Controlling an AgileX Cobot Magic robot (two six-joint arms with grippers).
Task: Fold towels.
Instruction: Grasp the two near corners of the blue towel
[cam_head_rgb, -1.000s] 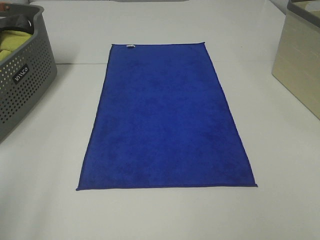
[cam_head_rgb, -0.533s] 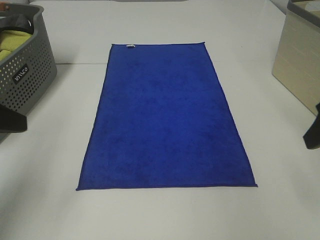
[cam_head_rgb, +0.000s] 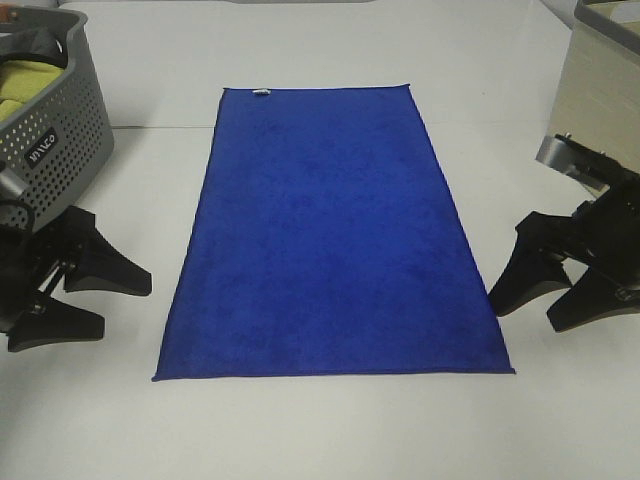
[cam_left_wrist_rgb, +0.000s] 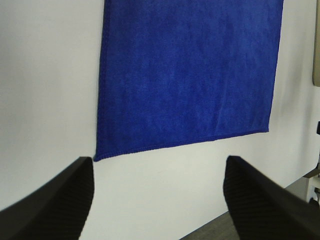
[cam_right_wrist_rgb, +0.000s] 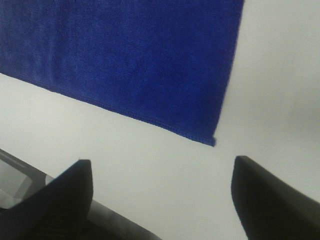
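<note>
A blue towel (cam_head_rgb: 335, 230) lies flat in the middle of the white table (cam_head_rgb: 330, 430). The left gripper (cam_head_rgb: 125, 305) and the right gripper (cam_head_rgb: 525, 315) flank its near corners, jaws spread wide, touching nothing. A grey perforated basket (cam_head_rgb: 55, 150) and a beige bin (cam_head_rgb: 600, 130) are cut off by the frame edges, their contents mostly hidden.

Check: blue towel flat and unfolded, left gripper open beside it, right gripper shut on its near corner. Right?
No. The right gripper is open and empty: the right wrist view shows its jaws apart, clear of the near corner of the blue towel. Towel flat and unfolded, left gripper open beside it: correct.
</note>
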